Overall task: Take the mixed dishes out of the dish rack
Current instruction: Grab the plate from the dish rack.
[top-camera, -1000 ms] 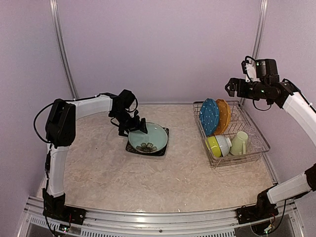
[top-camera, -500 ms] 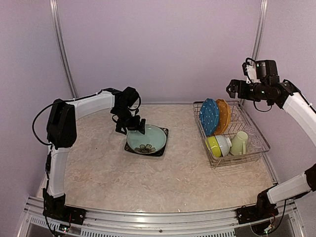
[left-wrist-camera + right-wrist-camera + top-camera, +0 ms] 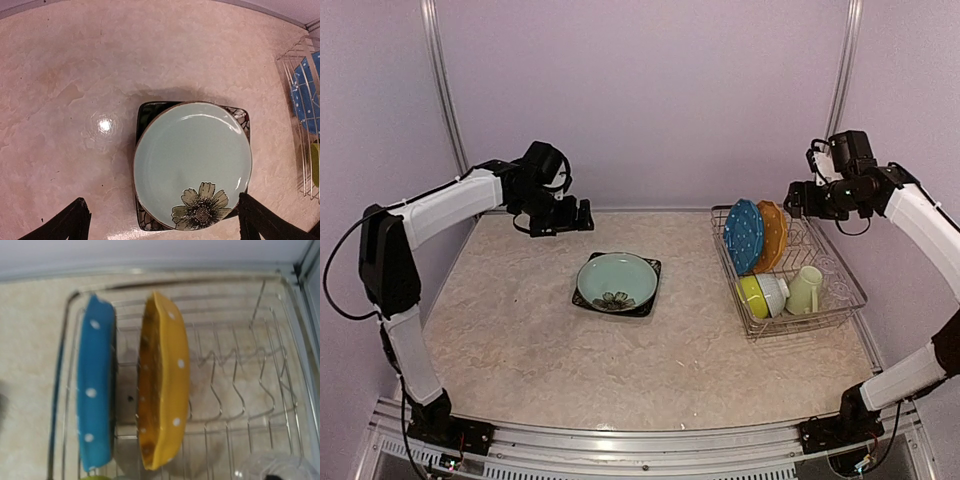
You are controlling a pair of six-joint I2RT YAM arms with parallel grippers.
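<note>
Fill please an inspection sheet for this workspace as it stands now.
Surface: beige marbled table, bare apart from the dishes and the rack.
Job's things: pale green flowered plate lies on black square plate, out on the table. Dish rack holds blue plate and orange plate upright, plus lime bowl, white bowl, mug and a faint clear glass.
Clutter: nothing seen.
Grippers: left gripper open, empty, raised behind the stacked plates. Right gripper above the rack's far end; wide open, starting to close.
Cables: black cable loops beside the left arm.
Surroundings: lilac walls, metal post.
</note>
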